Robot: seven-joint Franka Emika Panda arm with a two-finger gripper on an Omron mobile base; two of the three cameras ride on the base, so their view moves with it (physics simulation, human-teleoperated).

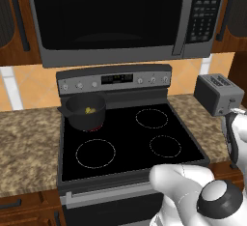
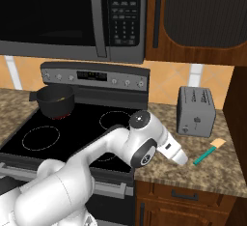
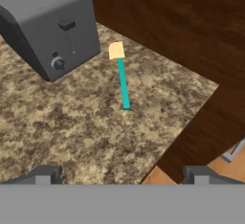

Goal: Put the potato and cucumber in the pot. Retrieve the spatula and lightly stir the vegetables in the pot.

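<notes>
Hand view is looking down at the spatula [image 3: 122,77], lying flat on the granite counter [image 3: 72,132] at about one o'clock from the gripper [image 3: 122,175], just beside the toaster [image 3: 45,22]. Its claw is spreading wide and empty, apparently lining up for a pickup. Across the stove, the pot [image 1: 86,110] is sitting on the back-left burner with the yellow-green cucumber [image 1: 89,110] showing inside. No writing is readable.

The spatula [image 3: 122,77] lies on the counter [image 3: 72,122] beside the toaster [image 3: 45,24].
</notes>
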